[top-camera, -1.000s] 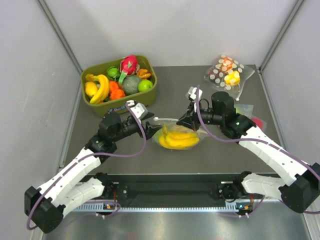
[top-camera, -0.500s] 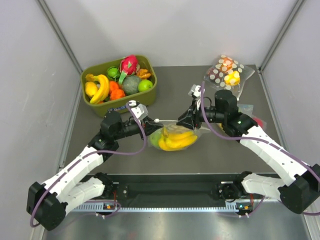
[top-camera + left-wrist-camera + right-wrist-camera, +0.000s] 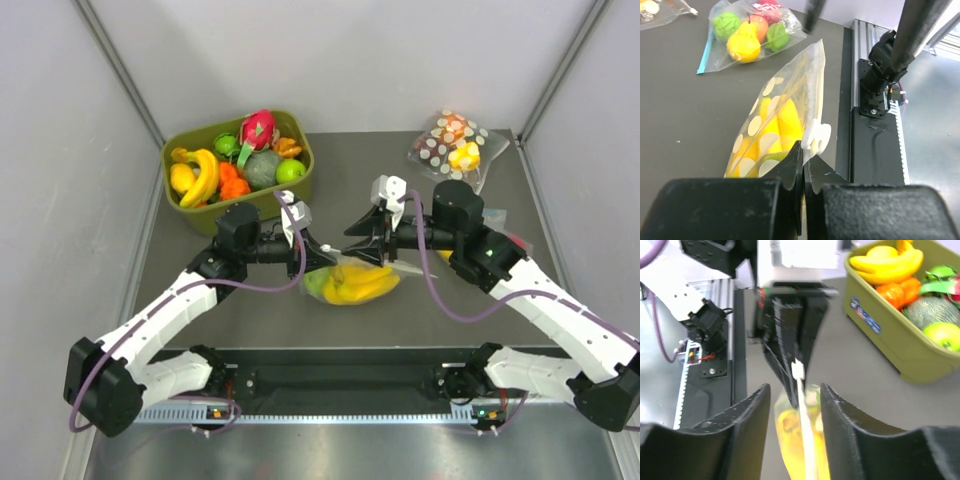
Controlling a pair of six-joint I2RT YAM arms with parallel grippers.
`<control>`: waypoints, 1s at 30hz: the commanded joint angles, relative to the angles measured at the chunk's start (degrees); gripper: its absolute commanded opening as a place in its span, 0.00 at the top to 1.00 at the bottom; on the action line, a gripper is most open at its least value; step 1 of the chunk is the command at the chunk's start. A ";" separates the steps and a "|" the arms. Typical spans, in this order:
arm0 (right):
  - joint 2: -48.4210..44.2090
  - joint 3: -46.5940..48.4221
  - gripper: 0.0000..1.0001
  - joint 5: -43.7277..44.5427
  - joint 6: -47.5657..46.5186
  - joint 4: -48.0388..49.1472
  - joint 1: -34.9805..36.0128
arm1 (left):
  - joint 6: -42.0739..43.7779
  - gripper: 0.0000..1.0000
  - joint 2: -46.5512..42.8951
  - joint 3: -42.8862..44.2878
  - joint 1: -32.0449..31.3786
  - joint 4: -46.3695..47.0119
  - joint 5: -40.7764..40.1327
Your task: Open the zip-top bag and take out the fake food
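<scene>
yellow fake food (image 3: 360, 283) is sitting in the zip-top bag (image 3: 790, 85), none out. i'm clamping the left gripper (image 3: 803, 160) on its corner; right gripper (image 3: 795, 390) is gaping.

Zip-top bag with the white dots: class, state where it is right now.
In the top view the zip-top bag sits centre-front on the table, between the left hand and the right hand, pinched by the left one.

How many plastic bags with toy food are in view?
3. One dotted bag of yellow fruit is pinched in the left fingers at centre; a second dotted bag lies at the far right; a plain clear bag lies by the right arm, mostly hidden from above.
</scene>
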 commanded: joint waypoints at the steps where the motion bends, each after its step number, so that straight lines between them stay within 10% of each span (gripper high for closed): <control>1: 1.66 3.41 0.57 1.87 -4.05 -0.58 3.93 | 1.80 1.00 0.16 3.52 0.13 -1.59 3.57; 30: 8.88 7.02 0.73 6.71 -6.07 -1.46 8.25 | 2.06 1.00 0.78 4.67 0.13 -2.91 3.40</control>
